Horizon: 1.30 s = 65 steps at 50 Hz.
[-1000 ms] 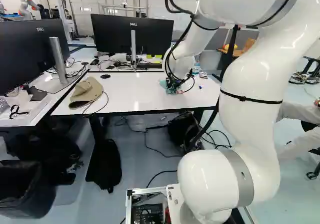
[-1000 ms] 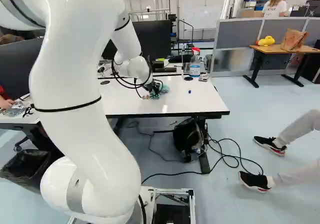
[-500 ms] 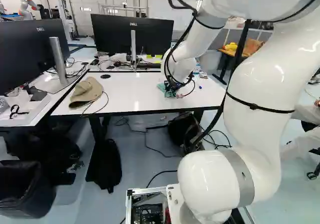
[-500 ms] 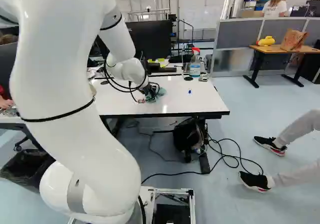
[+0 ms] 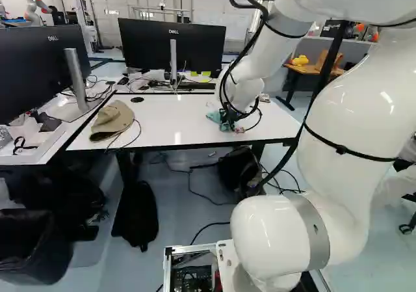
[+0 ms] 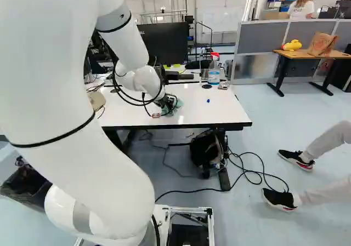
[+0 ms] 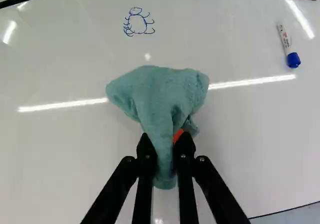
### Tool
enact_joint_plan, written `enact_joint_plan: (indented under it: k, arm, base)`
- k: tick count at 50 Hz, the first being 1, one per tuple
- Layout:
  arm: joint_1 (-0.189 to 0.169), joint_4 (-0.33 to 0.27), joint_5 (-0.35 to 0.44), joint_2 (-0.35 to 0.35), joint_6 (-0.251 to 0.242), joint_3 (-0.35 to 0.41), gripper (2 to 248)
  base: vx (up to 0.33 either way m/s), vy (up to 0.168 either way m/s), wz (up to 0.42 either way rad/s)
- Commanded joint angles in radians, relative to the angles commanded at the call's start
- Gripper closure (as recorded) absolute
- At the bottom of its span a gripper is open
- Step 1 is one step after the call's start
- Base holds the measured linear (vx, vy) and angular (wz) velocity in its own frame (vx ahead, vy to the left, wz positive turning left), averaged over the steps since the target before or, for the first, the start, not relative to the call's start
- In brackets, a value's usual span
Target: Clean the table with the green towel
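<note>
Pincer: my pincer (image 5: 227, 119) is right of centre in the left base view, low over the table (image 5: 175, 124); it is clenched on the green towel (image 7: 160, 97).
Opening: in my wrist view the pincer (image 7: 166, 143) has its fingers a little apart, with a fold of cloth filling the gap; an orange pad (image 7: 178, 134) shows against it.
Towel: bunched, its wide part fanned out ahead of the fingertips and a tail hanging back between them; I can't tell how firmly it presses on the tabletop.
Drawing: blue pen lines (image 7: 137, 24) on the tabletop, ahead of the towel and apart from it.
Marker: a white one with a blue cap (image 7: 285, 42), lying ahead and right of the pincer.
Near edge: black-trimmed, running across the middle of the left base view, just below the towel.
Right edge: slants down right of centre in the right base view, beyond the marker.
Room to the left: I see bare white surface between the towel and the tan cap (image 5: 112, 119), left of centre in the left base view.
Far side: spray bottle (image 6: 214, 75), upper right of centre in the right base view.
</note>
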Motion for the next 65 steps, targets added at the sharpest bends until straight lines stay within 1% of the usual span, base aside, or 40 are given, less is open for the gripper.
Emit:
enact_joint_plan:
  k: [14,26,37,45,58,65]
  arm:
    - [-0.049,0.000,0.000,-0.013,0.000,-0.014,200]
    - [-0.051,0.000,0.000,-0.012,0.000,-0.014,200]
    - [-0.050,0.000,0.000,0.017,0.000,-0.008,200]
    - [-0.033,0.000,0.000,0.027,0.000,-0.020,200]
    - [0.011,0.000,0.000,0.040,0.000,-0.041,200]
    - [0.036,0.000,0.000,0.034,0.000,-0.047,200]
  base:
    - [0.000,0.000,0.000]
    - [0.000,0.000,0.000]
    - [0.000,0.000,0.000]
    - [0.000,0.000,0.000]
    - [0.000,0.000,0.000]
    - [0.000,0.000,0.000]
